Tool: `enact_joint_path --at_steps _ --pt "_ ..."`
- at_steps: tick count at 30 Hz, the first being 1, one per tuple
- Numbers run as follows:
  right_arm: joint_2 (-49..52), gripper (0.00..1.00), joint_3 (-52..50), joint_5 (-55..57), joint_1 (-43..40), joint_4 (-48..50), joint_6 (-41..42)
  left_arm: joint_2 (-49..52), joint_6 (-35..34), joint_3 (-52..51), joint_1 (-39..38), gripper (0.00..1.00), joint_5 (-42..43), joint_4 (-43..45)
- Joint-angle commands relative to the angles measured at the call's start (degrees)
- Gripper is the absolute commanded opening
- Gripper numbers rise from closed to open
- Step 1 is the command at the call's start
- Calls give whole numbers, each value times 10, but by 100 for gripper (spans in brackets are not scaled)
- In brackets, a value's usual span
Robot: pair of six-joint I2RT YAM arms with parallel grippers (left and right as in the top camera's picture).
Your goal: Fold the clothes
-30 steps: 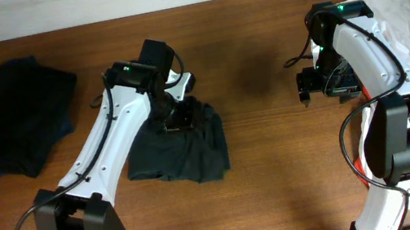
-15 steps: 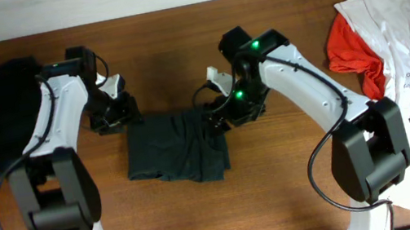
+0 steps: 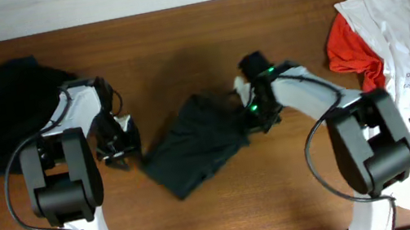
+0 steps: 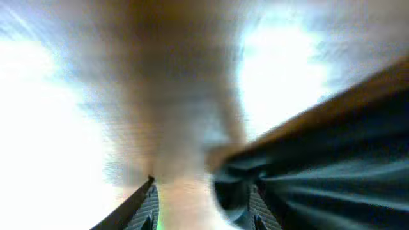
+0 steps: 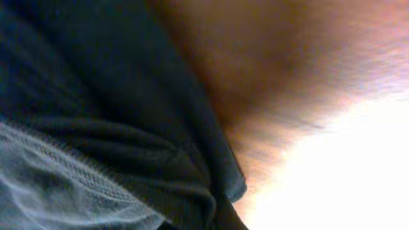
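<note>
**Two arms at a bunched dark cloth, partway through a fold**

The dark cloth lies lumpy and slanted in the middle of the counter. The left fingers are apart, with the cloth's left edge just beside them. The right fingers are at its right edge, and they are together (that close view shows cloth and counter). To fold well, I think each side should grab one corner only, lift a little, then lay it down flat. A dark stack sits at the far left and a white and red pile at the right. Both are well apart from the cloth, so nothing seems to block the way.
</note>
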Motion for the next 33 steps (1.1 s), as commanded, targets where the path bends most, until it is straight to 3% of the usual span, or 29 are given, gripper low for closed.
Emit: enact_joint_path --at_steps 1,6,8,10,16,21,23,33 --pt "-1 40 48 -15 -38 -3 -36 5 -14 -28 -19 41 64 13" --pt "-2 44 185 -44 -67 -164 -36 -35 -20 5 -33 41 72 37" --pt "-5 43 216 -156 -70 -227 -71 -61 -20 28 -33 41 72 61" --pt "-6 41 207 -390 -50 -266 -184 -90 -20 58 -33 43 72 109" --pt "-6 39 115 -457 52 -192 -196 -91 -20 58 -29 46 57 106" --pt "-5 39 -2 -447 105 -2 -151 -91 -20 58 -17 50 57 102" --pt "-3 40 -32 -375 117 48 -100 -91 -20 58 -17 51 57 102" --pt "0 53 -82 -144 122 121 -13 -91 -20 58 -17 53 57 93"
